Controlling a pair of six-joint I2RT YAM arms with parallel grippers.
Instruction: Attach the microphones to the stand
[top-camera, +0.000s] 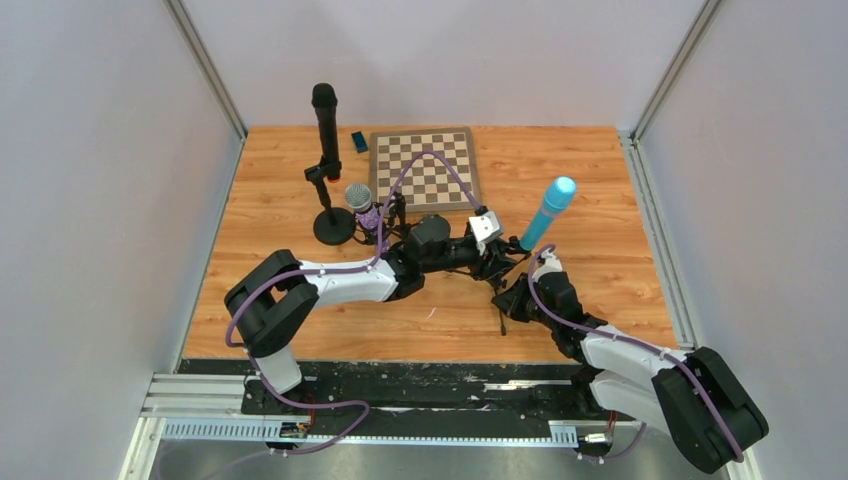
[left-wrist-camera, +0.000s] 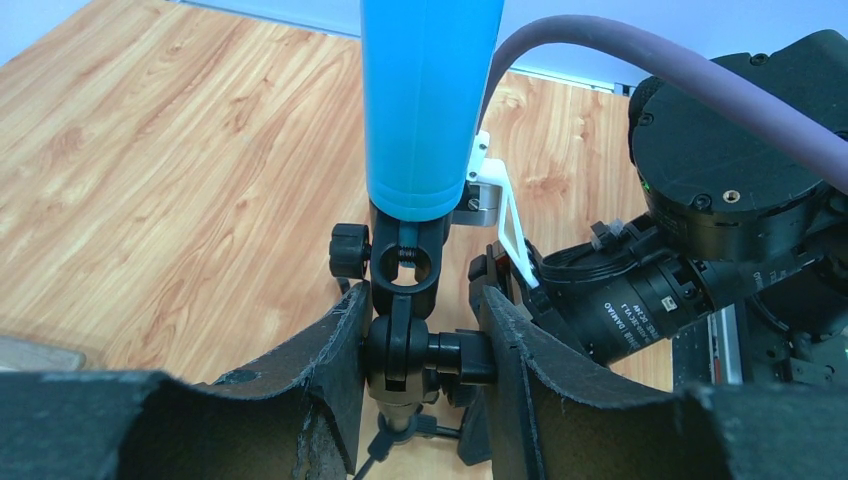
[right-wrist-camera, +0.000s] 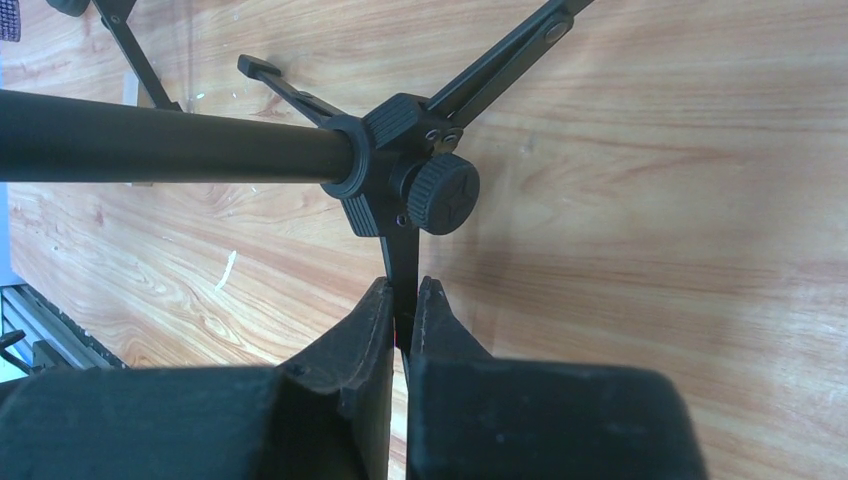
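Observation:
The light blue microphone (top-camera: 548, 212) (left-wrist-camera: 430, 100) stands tilted in the black clip (left-wrist-camera: 405, 265) of a small tripod stand (right-wrist-camera: 400, 165). My left gripper (left-wrist-camera: 422, 300) (top-camera: 492, 258) is shut on the stand's swivel joint and its side knob, just under the clip. My right gripper (right-wrist-camera: 403, 290) (top-camera: 508, 298) is shut on one thin tripod leg, just below the hub and its knob (right-wrist-camera: 440, 192). The long black microphone (top-camera: 325, 120) stands upright in a round-base stand (top-camera: 333, 228) at the left. Beside it the purple microphone (top-camera: 360, 203) points its silver grille up, with its lower end hidden behind my left arm.
A chessboard (top-camera: 424, 168) lies at the back middle of the wooden table (top-camera: 600, 180), with a small blue object (top-camera: 359, 142) at its left corner. Grey walls close in the left, right and back sides. A metal rail (top-camera: 400, 410) runs along the near edge.

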